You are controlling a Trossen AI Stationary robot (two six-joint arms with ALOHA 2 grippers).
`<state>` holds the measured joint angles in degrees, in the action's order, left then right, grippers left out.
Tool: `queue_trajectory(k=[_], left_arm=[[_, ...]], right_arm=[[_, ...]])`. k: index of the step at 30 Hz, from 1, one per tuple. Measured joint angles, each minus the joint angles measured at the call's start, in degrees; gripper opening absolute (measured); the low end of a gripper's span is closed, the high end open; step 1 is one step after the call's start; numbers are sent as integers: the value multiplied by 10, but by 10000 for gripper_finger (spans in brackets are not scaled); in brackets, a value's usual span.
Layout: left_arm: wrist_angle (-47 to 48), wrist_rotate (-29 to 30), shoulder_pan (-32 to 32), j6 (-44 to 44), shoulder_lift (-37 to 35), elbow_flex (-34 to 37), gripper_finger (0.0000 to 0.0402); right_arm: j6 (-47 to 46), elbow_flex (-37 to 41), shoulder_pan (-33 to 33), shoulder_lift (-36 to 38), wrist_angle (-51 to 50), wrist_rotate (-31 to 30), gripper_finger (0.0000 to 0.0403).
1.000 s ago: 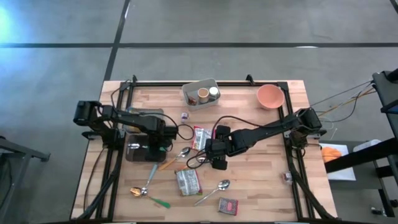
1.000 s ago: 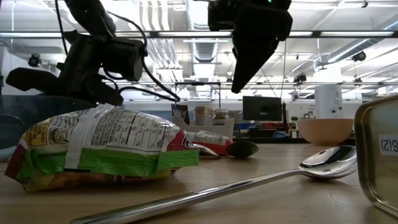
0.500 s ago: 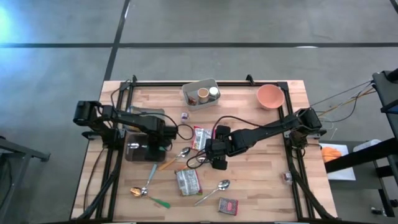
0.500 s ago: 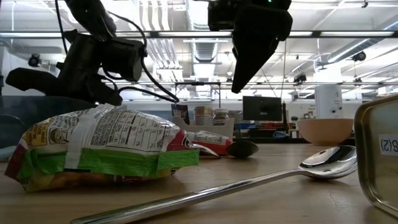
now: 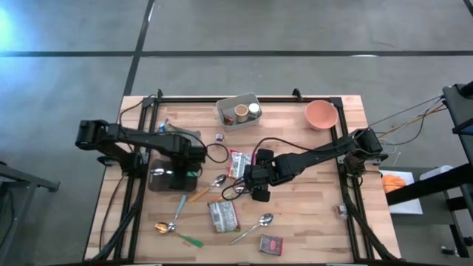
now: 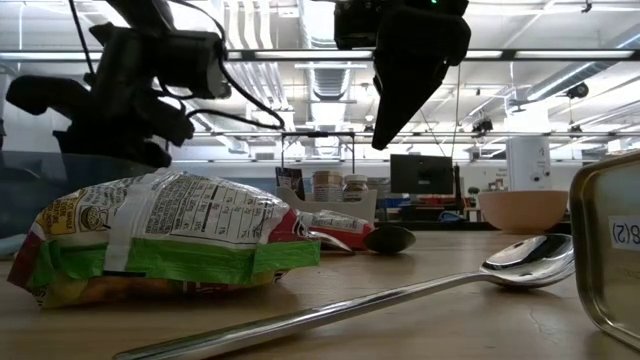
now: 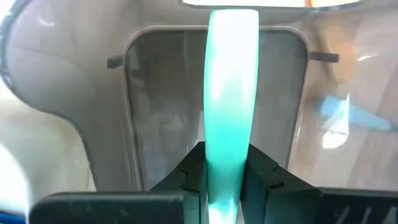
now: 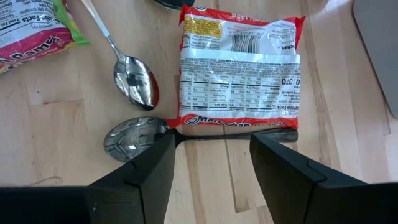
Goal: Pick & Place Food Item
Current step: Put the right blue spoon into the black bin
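A red ramen packet (image 5: 238,162) (image 8: 239,68) lies flat on the wooden table near its middle. My right gripper (image 5: 258,193) (image 8: 214,155) hangs open just to its right, above the table, touching nothing. A green-and-red snack packet (image 5: 223,216) (image 6: 170,235) lies toward the near edge. At the left, my left gripper (image 5: 186,164) (image 7: 225,186) points down over a clear plastic container (image 5: 164,179) (image 7: 155,112). It is shut on a teal handle (image 7: 231,93). My left gripper pinches the teal handle partway along between the two fingers, from above. The handle lies about level, crosswise to the fingers, above the clear container's floor. Whether its far end (image 7: 233,15) touches the container, I cannot tell.
Spoons lie around the packets (image 5: 218,181) (image 5: 255,225) (image 5: 171,218). A tin (image 5: 271,244) sits at the near edge. A pink bowl (image 5: 321,114) and a grey bin with cups (image 5: 238,111) stand at the far edge. Black cables (image 5: 222,155) cross the middle.
My left gripper has risen above the clear container with the teal handle still in its fingers. The arm's rear links have swung toward the table's left edge.
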<state>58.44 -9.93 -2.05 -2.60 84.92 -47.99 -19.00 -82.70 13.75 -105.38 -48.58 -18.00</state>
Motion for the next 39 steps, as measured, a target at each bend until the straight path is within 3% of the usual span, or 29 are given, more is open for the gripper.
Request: queue_trajectory(k=[21,39], left_arm=[[-3,-14,35,-6,-4,0,54],[-29,-2,74,-103,-4,26,54]], right_arm=[[0,0,0,0,1,0,208],[0,0,0,0,1,0,208]])
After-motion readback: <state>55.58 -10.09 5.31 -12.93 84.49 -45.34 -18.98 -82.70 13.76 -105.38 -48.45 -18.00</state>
